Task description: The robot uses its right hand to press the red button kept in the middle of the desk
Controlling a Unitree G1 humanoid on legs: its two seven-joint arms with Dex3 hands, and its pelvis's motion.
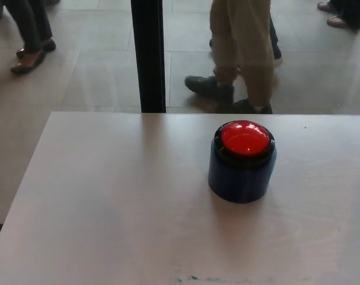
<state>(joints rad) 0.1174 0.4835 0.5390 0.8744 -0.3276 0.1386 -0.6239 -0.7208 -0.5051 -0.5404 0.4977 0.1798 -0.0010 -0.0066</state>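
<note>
There is one view only, from the head camera. It looks down and forward across the desk (108, 202), close enough that the desk's near and right edges run out of the picture. The button (243, 160) sits just right of centre. Past the far edge the view takes in the floor (96, 71), a dark post (149, 56) and people's legs (242, 50).

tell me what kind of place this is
Probably a public hall or demo area, not a home: a pale wooden desk with a domed red button on a blue cylindrical base, a tiled floor, and several people's legs walking past.
</note>
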